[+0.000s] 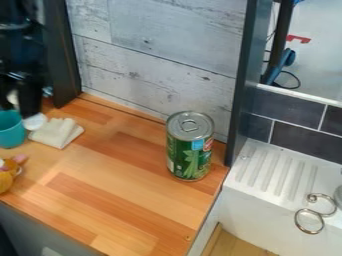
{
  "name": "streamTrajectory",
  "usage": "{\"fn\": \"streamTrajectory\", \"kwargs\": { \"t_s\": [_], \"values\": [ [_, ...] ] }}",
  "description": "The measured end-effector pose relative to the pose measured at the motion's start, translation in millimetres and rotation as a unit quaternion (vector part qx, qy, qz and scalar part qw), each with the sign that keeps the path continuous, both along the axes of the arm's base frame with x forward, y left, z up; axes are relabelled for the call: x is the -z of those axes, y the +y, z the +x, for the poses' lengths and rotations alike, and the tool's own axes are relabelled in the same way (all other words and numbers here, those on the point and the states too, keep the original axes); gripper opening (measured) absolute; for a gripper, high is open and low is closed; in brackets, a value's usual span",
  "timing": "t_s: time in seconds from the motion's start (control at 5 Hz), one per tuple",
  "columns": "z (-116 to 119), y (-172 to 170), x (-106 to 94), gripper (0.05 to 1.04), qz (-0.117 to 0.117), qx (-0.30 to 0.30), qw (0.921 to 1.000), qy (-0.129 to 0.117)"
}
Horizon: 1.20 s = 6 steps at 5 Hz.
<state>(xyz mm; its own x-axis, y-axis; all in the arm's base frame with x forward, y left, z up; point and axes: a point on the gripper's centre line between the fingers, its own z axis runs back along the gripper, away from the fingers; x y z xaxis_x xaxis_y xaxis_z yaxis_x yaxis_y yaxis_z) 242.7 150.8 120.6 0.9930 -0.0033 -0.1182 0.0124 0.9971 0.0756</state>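
A: Where is the gripper (29,104)?

B: Upper left of the camera view, dark against the dark things behind it. It hangs near a teal cup (11,131), a small white round item (35,121) and a folded cream cloth (57,132).

A: Open or closed? Has it got hold of anything?

B: I can't tell how far open it is, nor whether it has hold of anything.

A: How do those three lie?

B: The cup is at the view's left edge, partly cut off, with the round item just beside it. The cloth lies on the wooden counter (120,200), to the right of the cup.

A: Anything else on that side?

B: A yellow-orange item (5,178) with a pink part, nearer the counter's front edge and also cut off. I can't say what it is.

A: And the tin?

B: The green-labelled can (190,152) stands upright near the counter's back right corner, well apart from the cloth. Its pull-tab lid is on top, and the label shows green pods.

A: What's around it?

B: A pale plank-patterned wall (150,57) behind, a dark upright post (239,95) just to the right, then a white sink (248,200) with a grooved drainboard and curved metal rings (308,221).
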Motion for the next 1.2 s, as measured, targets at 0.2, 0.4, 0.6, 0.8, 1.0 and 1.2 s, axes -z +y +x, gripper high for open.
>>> {"fn": "streamTrajectory", "kwargs": {
  "t_s": [0.2, 0.4, 0.6, 0.8, 1.0, 1.2],
  "values": [
    [-25, 34, -8.5, 0.593, 0.030, -0.086, 0.9954, 0.029],
    [-50, 66, 6.5, 0.593, 0.021, -0.148, 0.9865, 0.067],
    [-66, 93, 24.0, 0.593, 0.012, -0.190, 0.9772, 0.094],
    [-65, 102, 48.4, 0.593, -0.004, -0.191, 0.9740, 0.121],
    [-63, 105, 64.0, 0.593, -0.013, -0.185, 0.9738, 0.132],
    [-60, 105, 76.2, 0.593, -0.019, -0.179, 0.9738, 0.139]
  ]
}}
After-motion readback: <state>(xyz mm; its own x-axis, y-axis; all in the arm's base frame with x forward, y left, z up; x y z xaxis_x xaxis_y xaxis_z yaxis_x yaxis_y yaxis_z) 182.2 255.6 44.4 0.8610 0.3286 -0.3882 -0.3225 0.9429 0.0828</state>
